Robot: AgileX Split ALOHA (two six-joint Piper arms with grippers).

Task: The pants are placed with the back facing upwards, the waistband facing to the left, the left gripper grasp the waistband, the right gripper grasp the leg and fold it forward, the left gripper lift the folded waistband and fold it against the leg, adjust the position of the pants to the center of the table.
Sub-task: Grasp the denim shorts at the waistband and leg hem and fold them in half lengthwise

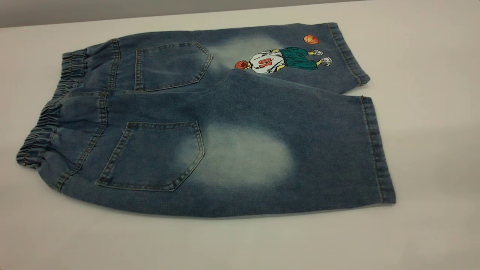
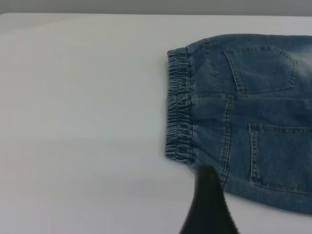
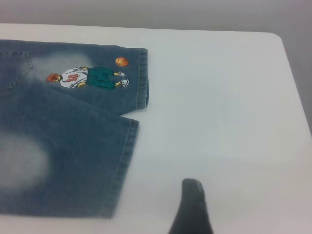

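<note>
- At the exterior view's left edge sits the waistband, gathered and ruffled; the left gripper hovers high above the table, well away from it, its opening hidden.
- Across mid-frame, the pants lie flat, pockets up, long axis left to right.
- Rightward, the leg ends in a stitched hem — the right gripper is held high, well away from it, its spread hidden too.
</note>
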